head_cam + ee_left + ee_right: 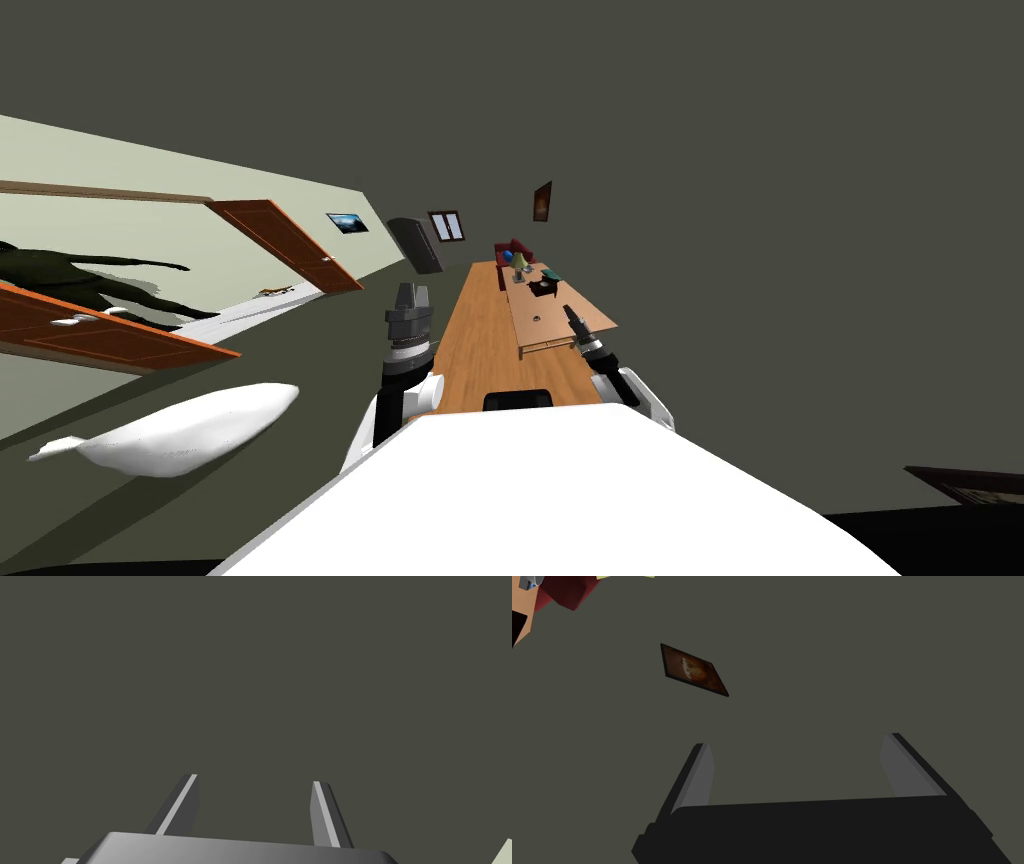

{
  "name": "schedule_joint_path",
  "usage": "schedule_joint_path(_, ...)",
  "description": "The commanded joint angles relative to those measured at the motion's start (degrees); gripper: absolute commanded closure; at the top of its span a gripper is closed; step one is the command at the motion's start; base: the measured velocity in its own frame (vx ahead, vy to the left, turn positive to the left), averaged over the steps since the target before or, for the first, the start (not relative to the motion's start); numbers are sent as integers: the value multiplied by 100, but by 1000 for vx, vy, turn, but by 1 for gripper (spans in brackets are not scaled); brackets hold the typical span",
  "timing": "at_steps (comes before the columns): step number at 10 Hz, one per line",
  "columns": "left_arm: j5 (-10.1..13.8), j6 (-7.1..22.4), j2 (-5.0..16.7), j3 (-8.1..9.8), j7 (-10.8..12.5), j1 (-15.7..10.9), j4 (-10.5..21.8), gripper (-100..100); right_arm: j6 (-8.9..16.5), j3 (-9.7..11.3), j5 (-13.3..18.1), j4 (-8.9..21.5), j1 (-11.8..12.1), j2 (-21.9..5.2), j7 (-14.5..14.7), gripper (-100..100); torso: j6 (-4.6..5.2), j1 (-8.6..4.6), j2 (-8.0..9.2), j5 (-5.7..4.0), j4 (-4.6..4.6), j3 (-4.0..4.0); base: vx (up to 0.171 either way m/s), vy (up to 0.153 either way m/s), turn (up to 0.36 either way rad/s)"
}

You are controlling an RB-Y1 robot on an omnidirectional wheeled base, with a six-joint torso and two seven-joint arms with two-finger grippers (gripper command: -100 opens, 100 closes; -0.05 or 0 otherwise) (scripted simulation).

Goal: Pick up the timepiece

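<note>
Jaws apart; timepiece (pixel 537 318) perhaps small grey speck

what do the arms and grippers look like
The left arm and right arm are white near the body, dark and ringed toward the wrist. The left gripper has thin light grey blade fingers on a grey box; the right gripper, duller grey on black.

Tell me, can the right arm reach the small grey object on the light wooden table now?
Probably not yet. The open right gripper aims at the wall, not down at the small grey object. Nothing stands between them on the table.
</note>
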Motion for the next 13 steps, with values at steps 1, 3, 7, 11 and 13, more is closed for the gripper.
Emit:
schedule_joint_path(1, 0, 0, 0, 0, 0, 0, 0, 0, 24, 45, 68, 223, -28, -66, 34, -100, 0, 0, 0, 0, 0, 0, -44, 91, 29)
schedule_joint_path(3, 0, 0, 0, 0, 0, 0, 0, 0, 76, 119, 174, 510, -116, -193, 75, -100, 0, -15, 0, -3, 0, 0, -34, 71, 64)
schedule_joint_path(7, 0, 0, 1, 1, 0, 1, 0, 0, 192, 298, 381, 1104, -308, -445, 168, -100, 2, -19, -8, -3, -1, -4, -14, 71, 71)
schedule_joint_path(11, 0, 0, 1, 1, 0, 1, 0, 0, 328, 516, 575, 1670, -512, -696, 273, -100, 2, -31, -17, -5, -3, -9, 4, 52, 86)
schedule_joint_path(13, 0, 0, 1, 2, 0, 1, 0, 0, 403, 638, 666, 1933, -615, -822, 330, -100, 5, -43, -16, -8, -3, -9, 8, 22, 44)
